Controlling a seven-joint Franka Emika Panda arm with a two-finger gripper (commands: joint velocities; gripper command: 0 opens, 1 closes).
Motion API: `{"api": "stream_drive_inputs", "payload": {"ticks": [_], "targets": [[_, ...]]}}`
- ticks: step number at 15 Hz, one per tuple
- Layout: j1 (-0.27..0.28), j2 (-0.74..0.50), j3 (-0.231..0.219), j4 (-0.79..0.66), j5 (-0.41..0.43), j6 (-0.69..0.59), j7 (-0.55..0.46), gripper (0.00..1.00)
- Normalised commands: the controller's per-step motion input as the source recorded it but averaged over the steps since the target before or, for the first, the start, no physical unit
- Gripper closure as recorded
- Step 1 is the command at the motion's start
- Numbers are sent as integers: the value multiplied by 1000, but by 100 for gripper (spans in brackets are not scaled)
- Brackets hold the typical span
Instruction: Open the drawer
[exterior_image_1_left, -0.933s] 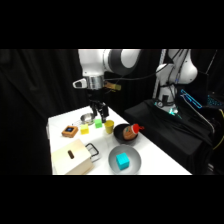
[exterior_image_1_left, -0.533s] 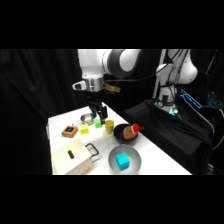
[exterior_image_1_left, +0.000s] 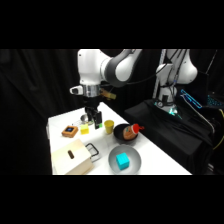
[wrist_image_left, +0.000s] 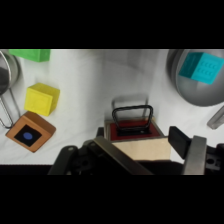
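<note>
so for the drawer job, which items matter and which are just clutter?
Job:
drawer with its loop handle
gripper

Clutter:
yellow block
green block
orange-and-black block
grey bowl holding a cyan block

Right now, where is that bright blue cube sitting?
In the side view the cyan cube lies in a grey bowl at the table's near edge, just right of the wooden box's drawer handle and in front of the dark bowl.
</note>
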Motion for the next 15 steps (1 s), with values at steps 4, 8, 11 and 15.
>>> {"api": "stream_drive_inputs", "payload": {"ticks": [4, 8, 11, 15], "targets": [[-102, 168, 95, 140, 18, 252, -138, 0], [-103, 229, 131, 192, 45, 221, -125, 0], [-117, 243, 142, 210, 47, 198, -124, 0], [-121, 237, 135, 220, 32, 177, -118, 0]]}}
